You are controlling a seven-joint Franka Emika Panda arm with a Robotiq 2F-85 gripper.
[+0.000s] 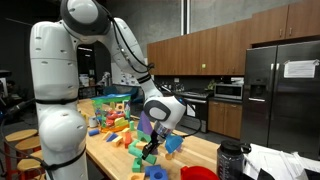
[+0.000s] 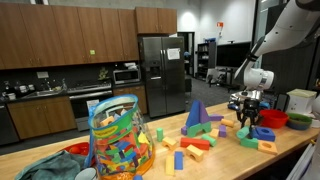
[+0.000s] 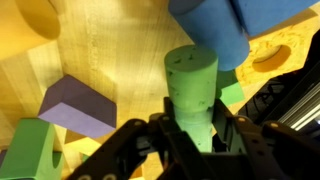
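A: Gripper status?
B: Gripper [image 3: 197,128] is gripping a green cylinder [image 3: 192,75]. The jaws are standing partway closed, w/ pads pressing on both sides of it. The wrist view is showing that clearly.
A: Where's the cyl. sitting rel. to the rest?
B: It's held sideways above the wooden table [image 3: 110,60], over a bare patch. A purple block [image 3: 75,105] is lying just beside it on one side, and a blue block [image 3: 215,30] is sitting near its far end. A small green block [image 3: 25,150] is lying further off, at the frame's corner.
A: Is it touching the tabletop?
B: Can't tell from the wrist view. In an exterior view the gripper [image 2: 247,120] is hanging a bit above the block pile, near a red bowl [image 2: 272,119]. I'm judging it's off the surface, and the cyl. itself is small but visible there.
A: So which step are we reading?
B: I'm reading it as carry phase: grasp done, piece in hand, nothing set down yet.
A: What's any next move asking for?
B: Steady grip and cyl. level. It's also needing clearance from the purple & blue blocks, since both are crowding that bare spot.
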